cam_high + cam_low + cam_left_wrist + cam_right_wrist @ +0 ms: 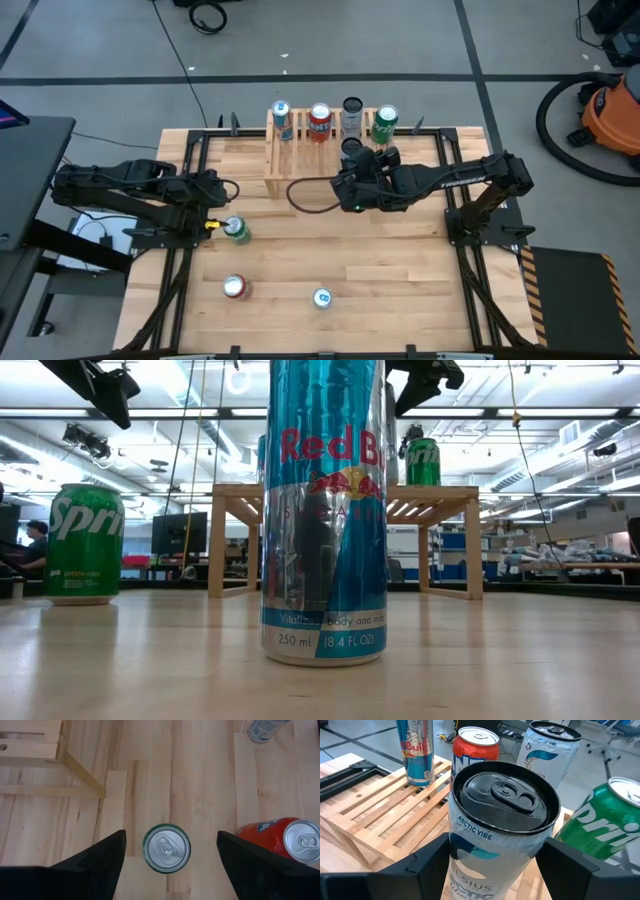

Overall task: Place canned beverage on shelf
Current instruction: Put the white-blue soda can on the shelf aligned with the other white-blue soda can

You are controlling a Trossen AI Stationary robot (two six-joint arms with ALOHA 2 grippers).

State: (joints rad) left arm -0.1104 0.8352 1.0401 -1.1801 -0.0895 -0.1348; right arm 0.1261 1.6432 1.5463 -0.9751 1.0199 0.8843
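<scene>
The light wooden shelf (300, 150) stands at the table's far edge. On its top stand a blue Red Bull can (281, 118), a red can (319, 120), a white Celsius can (352, 112) and a green Sprite can (385, 121). My right gripper (356, 160) is shut on a black-topped Celsius can (502, 795) at the front of the shelf's top. My left gripper (171, 834) is open and points down over a green Sprite can (166, 847) standing on the table. Its fingers hang above the can without touching it. My right gripper pinches the Celsius can's side wall (470, 855) between its two fingers, below the top rim. The fingers come slanting from the table's near right side. The can stands upright. Its bottom is hidden, so I cannot tell whether it rests on the shelf.
A red can (235, 287) and a blue Red Bull can (322, 298) stand on the near part of the table. The Red Bull can (322, 510) fills the middle of the low view and hides the shelf's centre. A black cable (300, 195) loops in front of the shelf.
</scene>
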